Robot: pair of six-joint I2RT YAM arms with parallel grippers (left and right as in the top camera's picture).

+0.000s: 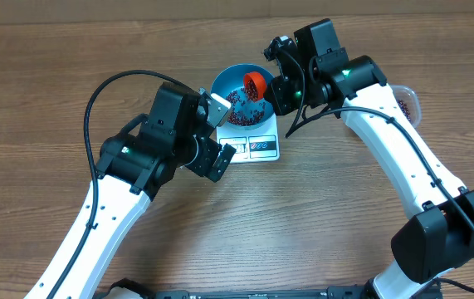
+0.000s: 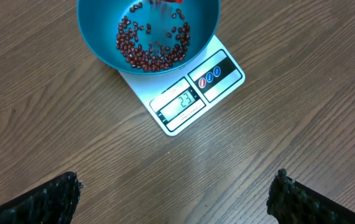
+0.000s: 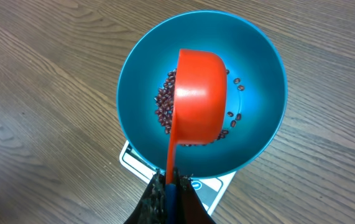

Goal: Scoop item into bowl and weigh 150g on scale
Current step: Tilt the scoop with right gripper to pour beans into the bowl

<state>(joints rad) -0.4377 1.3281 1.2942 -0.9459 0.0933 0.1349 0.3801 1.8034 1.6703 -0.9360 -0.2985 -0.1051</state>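
At table centre, your left gripper (image 2: 177, 202) hangs spread wide, near the scale (image 2: 211, 78); the bowl (image 2: 96, 34) sits on it, beans (image 2: 152, 50) inside. Your right gripper (image 3: 168, 200) pinches the orange scoop (image 3: 199, 93) by its handle; long axis runs straight out from the claw, cup tipped over the beans

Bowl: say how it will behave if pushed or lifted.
The bowl looks smooth and rounded, so a push would probably slide or rock it on the flat scale. With only a thin layer of beans, it is likely light. Tilted, the loose beans would probably roll to one side.
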